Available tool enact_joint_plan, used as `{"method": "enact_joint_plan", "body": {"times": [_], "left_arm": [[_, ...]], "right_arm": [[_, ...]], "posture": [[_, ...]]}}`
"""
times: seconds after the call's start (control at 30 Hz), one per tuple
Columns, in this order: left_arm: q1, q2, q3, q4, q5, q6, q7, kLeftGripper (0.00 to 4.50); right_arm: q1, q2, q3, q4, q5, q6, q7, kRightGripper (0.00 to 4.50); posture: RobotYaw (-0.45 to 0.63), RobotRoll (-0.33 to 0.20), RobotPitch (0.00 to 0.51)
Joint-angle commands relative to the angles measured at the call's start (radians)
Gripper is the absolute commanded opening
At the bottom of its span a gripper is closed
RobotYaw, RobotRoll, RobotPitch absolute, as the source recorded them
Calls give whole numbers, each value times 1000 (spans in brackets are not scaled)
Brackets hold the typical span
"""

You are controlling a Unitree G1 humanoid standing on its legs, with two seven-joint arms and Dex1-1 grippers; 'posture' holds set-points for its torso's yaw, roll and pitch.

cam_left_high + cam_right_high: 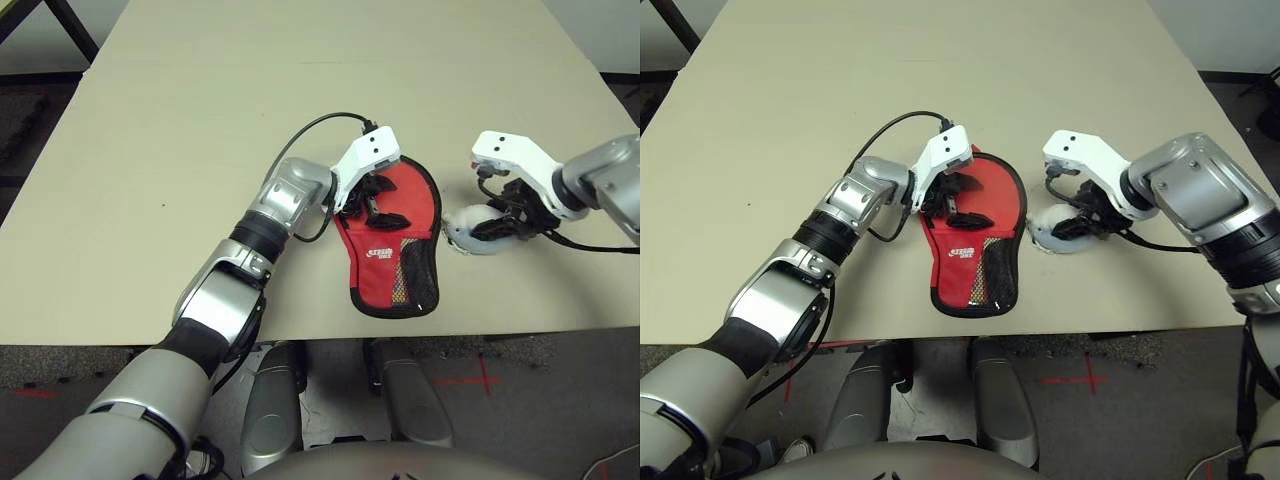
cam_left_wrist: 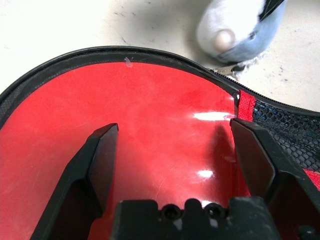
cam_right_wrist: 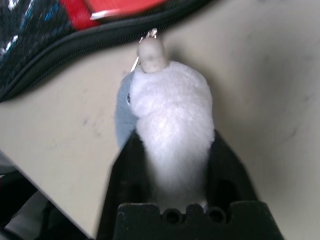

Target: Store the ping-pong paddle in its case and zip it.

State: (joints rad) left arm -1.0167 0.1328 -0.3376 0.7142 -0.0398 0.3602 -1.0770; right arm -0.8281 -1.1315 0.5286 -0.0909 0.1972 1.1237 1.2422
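Observation:
The red case (image 1: 395,265), with black zipper edging and a mesh pocket, lies flat near the table's front edge. Inside its round upper part shows the glossy red face of the ping-pong paddle (image 2: 160,100); the handle is hidden. My left gripper (image 1: 382,205) hovers open just above that red face, one finger on each side (image 2: 174,127). Just right of the case lies a grey-white soft lump (image 1: 470,232), joined to the zipper's end by a small metal piece (image 3: 150,34). My right gripper (image 1: 495,225) is shut on the lump, with its fingers (image 3: 225,165) pressed against both sides.
The beige table (image 1: 200,150) stretches far back and to the left. The case's narrow end lies almost at the front edge (image 1: 400,325). A black cable (image 1: 310,130) loops from my left wrist over the table.

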Motion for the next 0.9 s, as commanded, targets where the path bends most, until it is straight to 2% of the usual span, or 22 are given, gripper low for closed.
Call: {"method": "enact_joint_plan", "body": {"times": [0.03,0.1,0.23,0.4,0.67,0.87,0.9], "left_arm": [[36,12,-27,51,48,30,20,4500],[34,11,-26,57,49,24,23,4500],[30,8,-20,65,46,14,27,4500],[29,2,-21,79,47,1,31,4500],[23,-8,-23,107,50,-17,34,4500],[20,-9,-23,112,52,-28,35,4500],[21,-5,-25,98,53,-28,33,4500]], "right_arm": [[67,-72,-11,-116,45,61,47,479],[115,-121,-38,-207,80,77,61,199],[223,-187,-113,-377,165,132,49,195],[344,-204,-192,-530,245,199,-8,194],[479,-260,-261,-647,320,210,-50,164],[494,-250,-307,-629,360,211,-75,160],[483,-246,-329,-612,378,218,-70,510]], "posture": [[-169,0,228],[-172,0,230],[-183,0,231],[-197,0,234],[-204,0,236],[-201,0,232],[-195,0,230]]}}
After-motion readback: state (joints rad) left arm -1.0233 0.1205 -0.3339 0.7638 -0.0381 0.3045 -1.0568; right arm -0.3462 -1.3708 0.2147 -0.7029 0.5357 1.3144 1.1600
